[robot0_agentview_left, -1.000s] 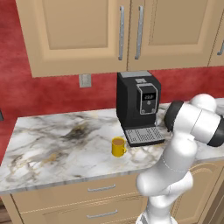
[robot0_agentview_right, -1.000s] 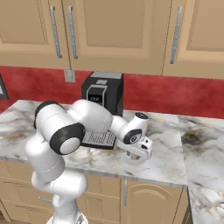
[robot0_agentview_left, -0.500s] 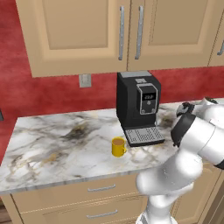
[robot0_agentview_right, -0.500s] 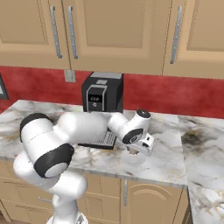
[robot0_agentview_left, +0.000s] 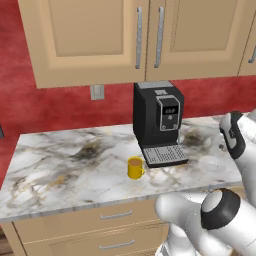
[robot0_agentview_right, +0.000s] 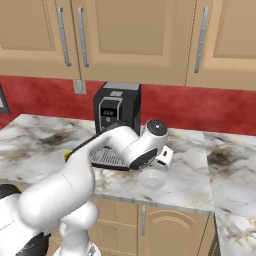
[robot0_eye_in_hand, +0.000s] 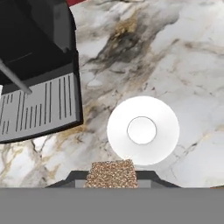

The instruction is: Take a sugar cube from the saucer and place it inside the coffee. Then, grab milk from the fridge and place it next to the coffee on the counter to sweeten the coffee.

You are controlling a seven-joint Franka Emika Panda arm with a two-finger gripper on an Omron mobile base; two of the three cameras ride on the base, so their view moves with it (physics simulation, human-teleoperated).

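Now sugar cube [robot0_eye_in_hand: 111,173] in tool [robot0_eye_in_hand: 112,178] (over saucer [robot0_eye_in_hand: 159,114])

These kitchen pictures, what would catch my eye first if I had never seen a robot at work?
Probably the big white robot arm sweeping across the marble counter in front of the black coffee machine. In the hand view its gripper is shut on a speckled brown sugar cube, above an empty white saucer. A small yellow mug of coffee stands left of the machine's drip tray.

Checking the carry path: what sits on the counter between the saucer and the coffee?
In the left base view, the coffee machine's drip tray sits between the saucer and the coffee.
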